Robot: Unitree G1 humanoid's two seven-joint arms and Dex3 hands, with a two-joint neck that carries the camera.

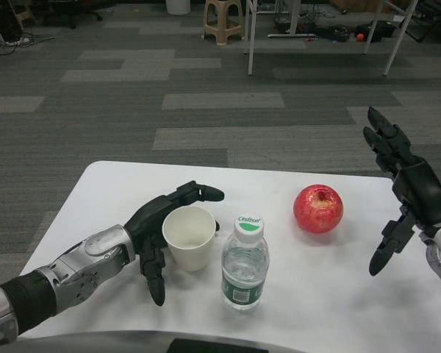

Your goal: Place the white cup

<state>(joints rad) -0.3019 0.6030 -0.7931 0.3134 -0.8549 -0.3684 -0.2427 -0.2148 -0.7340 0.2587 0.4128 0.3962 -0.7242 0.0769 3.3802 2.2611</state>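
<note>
Cup [189, 237] upright on table [95, 198], inside left hand's [156, 220] spread fingers [156, 283]; right hand [411, 195] spread.

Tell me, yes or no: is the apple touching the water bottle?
No. The apple sits on the table apart from the water bottle, with bare white tabletop between them.

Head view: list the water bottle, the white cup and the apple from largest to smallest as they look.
1. Water bottle, tallest.
2. and 3. White cup and apple look about alike, so I leave them unranked.
</note>
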